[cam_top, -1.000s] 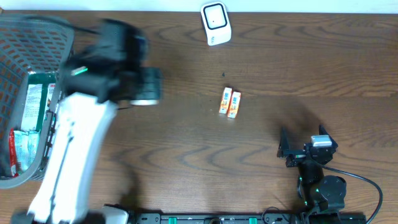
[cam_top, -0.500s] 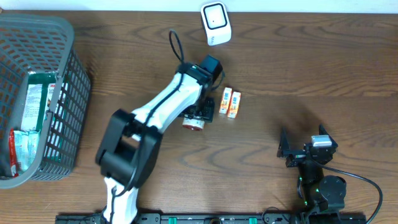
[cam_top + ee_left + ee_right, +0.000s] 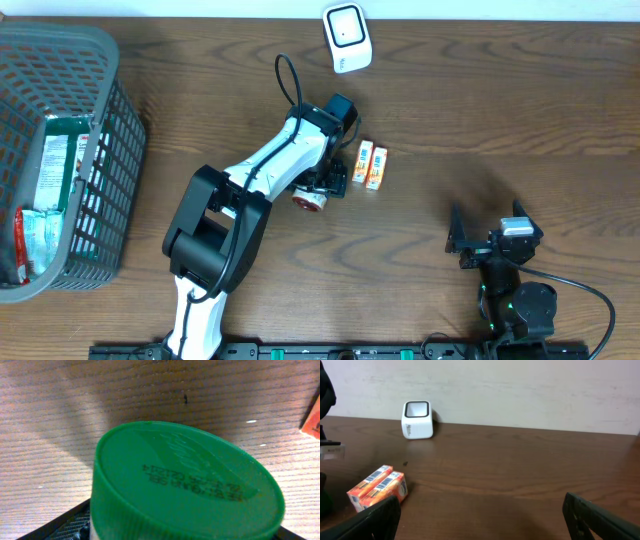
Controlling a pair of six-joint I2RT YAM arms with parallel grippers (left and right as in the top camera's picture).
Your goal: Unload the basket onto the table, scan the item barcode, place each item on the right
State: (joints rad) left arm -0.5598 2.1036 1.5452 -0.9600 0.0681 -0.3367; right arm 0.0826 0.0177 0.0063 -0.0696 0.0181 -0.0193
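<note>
basket far left, scanner behind boxes, bottle beside boxes

I see white shells and black joints on my left arm, with a looping thin black cable. My right arm is black, with small green lights.

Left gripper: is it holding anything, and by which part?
A green-lidded bottle sits between the left gripper's fingers, below the lid; whether they clamp it or stand loose cannot be told.
</note>
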